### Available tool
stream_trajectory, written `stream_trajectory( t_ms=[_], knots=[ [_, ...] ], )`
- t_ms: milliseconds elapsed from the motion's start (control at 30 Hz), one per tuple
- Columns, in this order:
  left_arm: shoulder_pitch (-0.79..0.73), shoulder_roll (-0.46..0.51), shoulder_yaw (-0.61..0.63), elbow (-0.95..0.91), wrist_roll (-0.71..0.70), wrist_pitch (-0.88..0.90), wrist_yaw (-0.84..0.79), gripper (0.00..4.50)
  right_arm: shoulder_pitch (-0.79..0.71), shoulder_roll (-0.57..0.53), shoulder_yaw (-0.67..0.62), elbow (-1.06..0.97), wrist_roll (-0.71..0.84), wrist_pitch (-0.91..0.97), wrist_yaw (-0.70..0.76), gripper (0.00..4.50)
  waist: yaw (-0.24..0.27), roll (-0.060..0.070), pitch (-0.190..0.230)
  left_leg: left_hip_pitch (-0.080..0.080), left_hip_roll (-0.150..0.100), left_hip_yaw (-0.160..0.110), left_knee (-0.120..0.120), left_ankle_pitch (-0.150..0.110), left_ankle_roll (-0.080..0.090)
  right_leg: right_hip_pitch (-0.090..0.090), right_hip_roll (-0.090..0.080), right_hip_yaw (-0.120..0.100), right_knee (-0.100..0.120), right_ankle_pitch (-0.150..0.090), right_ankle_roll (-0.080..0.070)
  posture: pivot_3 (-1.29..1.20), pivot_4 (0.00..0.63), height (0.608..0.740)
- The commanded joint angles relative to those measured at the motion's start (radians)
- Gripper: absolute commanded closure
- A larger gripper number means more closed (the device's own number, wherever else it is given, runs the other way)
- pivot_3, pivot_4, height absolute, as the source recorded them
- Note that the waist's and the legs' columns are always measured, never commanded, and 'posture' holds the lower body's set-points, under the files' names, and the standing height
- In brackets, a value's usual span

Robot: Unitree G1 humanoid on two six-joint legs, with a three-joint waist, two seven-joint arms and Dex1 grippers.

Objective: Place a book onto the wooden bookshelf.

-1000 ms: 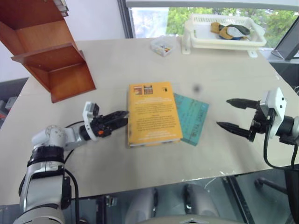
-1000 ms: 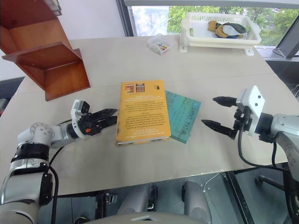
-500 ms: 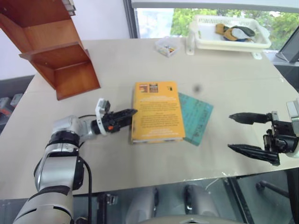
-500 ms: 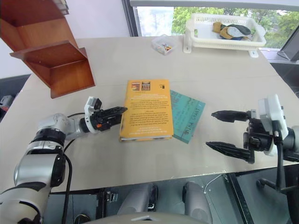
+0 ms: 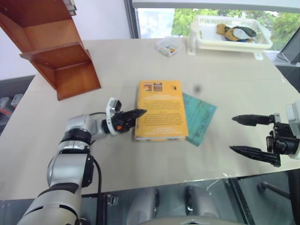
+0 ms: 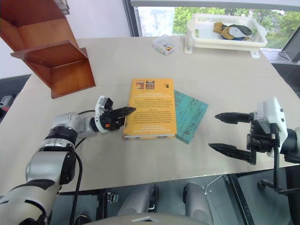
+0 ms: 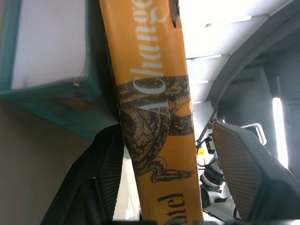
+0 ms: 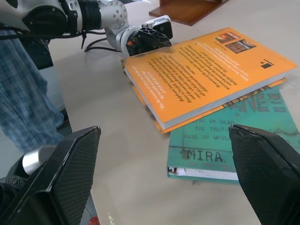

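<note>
Standing at the far left of the beige table (image 5: pixel 117 61), the reddish-brown wooden bookshelf (image 5: pixel 56 51) with slanted compartments has not changed. The left gripper (image 5: pixel 136 116), its two black fingers parted around the spine, has slid right since a second ago and now straddles the left edge of the thick yellow-orange paperback book (image 5: pixel 161 109); a firm clamp cannot be confirmed. The book lies flat mid-table, overlapping a thinner teal book (image 5: pixel 200 117) just to its right. Far right, a white plastic basket (image 5: pixel 229 40) sits by the window. The right gripper (image 5: pixel 248 136) has drawn back toward the near right edge, jaws wide apart, empty.
</note>
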Motion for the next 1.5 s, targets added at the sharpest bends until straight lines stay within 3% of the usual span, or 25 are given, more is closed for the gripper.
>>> stream_trajectory(
  t_ms=[33, 133, 233, 300, 533, 733, 833, 967, 1167, 1400, 1500],
  knots=[
    [-0.022, -0.024, -0.016, 0.030, 0.027, -0.012, -0.038, 1.68, 0.005, -0.010, -0.017, -0.023, -0.023, -0.030, -0.007, 0.00, -0.001, 0.000, 0.000, 0.000, 0.000, 0.000, 0.000, 0.000, 0.000, 0.000, 0.000, 0.000, 0.000, 0.000, 0.000, 0.00, 0.150, 0.740],
    [-0.029, -0.026, -0.014, 0.048, 0.044, -0.019, -0.052, 2.24, 0.013, -0.005, -0.022, -0.029, -0.023, -0.030, -0.007, 0.00, -0.001, 0.000, 0.000, 0.000, 0.000, 0.000, 0.000, 0.000, 0.000, 0.000, 0.000, 0.000, 0.000, 0.000, 0.000, 0.00, 0.150, 0.740],
    [-0.027, -0.024, -0.019, 0.048, 0.054, -0.012, -0.068, 3.59, 0.022, -0.002, -0.027, -0.031, -0.021, -0.033, -0.008, 0.00, -0.002, 0.000, 0.000, 0.000, 0.000, 0.000, 0.000, 0.000, 0.000, 0.000, 0.000, 0.000, 0.000, 0.000, 0.000, 0.00, 0.150, 0.740],
    [-0.022, -0.022, -0.020, 0.035, 0.051, 0.002, -0.070, 4.20, 0.028, 0.001, -0.027, -0.028, -0.020, -0.038, -0.010, 0.00, -0.002, 0.000, 0.000, 0.000, 0.000, 0.000, 0.000, 0.000, 0.000, 0.000, 0.000, 0.000, 0.000, 0.000, 0.000, 0.00, 0.150, 0.740],
    [0.004, -0.007, 0.009, -0.037, 0.031, 0.008, -0.062, 4.26, 0.043, 0.002, -0.023, -0.023, -0.023, -0.051, -0.010, 0.00, -0.003, 0.000, 0.000, 0.000, 0.000, 0.000, 0.000, 0.000, 0.000, 0.000, 0.000, 0.000, 0.000, 0.000, 0.000, 0.00, 0.150, 0.740],
    [0.001, -0.019, 0.195, -0.379, -0.137, 0.065, 0.073, 4.26, 0.014, 0.009, -0.039, 0.012, 0.002, -0.060, -0.006, 0.00, -0.003, -0.003, 0.002, -0.003, 0.002, -0.002, 0.002, 0.000, 0.000, -0.001, 0.000, -0.002, 0.000, 0.000, 0.000, 0.00, 0.150, 0.740],
    [-0.004, -0.052, 0.270, -0.529, -0.172, 0.014, 0.205, 4.26, -0.035, 0.052, -0.040, 0.046, 0.044, -0.077, -0.026, 0.00, -0.003, -0.003, 0.002, -0.003, 0.002, -0.002, 0.002, 0.000, -0.001, -0.001, -0.001, -0.001, 0.000, 0.000, 0.000, 0.00, 0.150, 0.740],
    [-0.017, -0.075, 0.272, -0.671, -0.147, -0.105, 0.343, 4.26, -0.098, 0.102, -0.027, 0.101, 0.059, -0.096, -0.055, 0.00, -0.002, -0.003, 0.002, -0.002, 0.002, -0.002, 0.002, 0.003, -0.005, -0.001, -0.001, -0.001, 0.000, 0.000, 0.000, 0.00, 0.150, 0.740],
    [-0.112, -0.062, 0.119, -0.777, 0.111, -0.561, 0.505, 4.26, -0.163, 0.134, 0.042, 0.156, 0.021, -0.131, -0.046, 0.00, -0.001, -0.003, 0.002, -0.003, 0.001, -0.001, 0.002, 0.003, -0.005, -0.001, -0.001, 0.000, 0.000, 0.000, 0.000, 0.00, 0.150, 0.740],
    [-0.215, 0.148, -0.125, -0.788, 0.514, -1.050, 0.516, 4.26, -0.281, 0.193, 0.064, 0.271, 0.050, -0.151, -0.048, 0.00, -0.007, -0.003, 0.002, -0.002, -0.001, 0.003, -0.002, 0.003, -0.005, -0.003, 0.000, 0.004, -0.003, 0.000, 0.000, 0.00, 0.150, 0.740],
    [-0.250, 0.230, -0.147, -0.780, 0.595, -1.123, 0.531, 4.26, -0.330, 0.210, 0.063, 0.325, 0.082, -0.138, -0.024, 0.00, -0.006, -0.002, 0.002, -0.002, 0.000, 0.003, -0.003, 0.003, -0.005, -0.005, 0.001, 0.004, -0.003, 0.000, 0.000, 0.00, 0.150, 0.740]
  ],
)
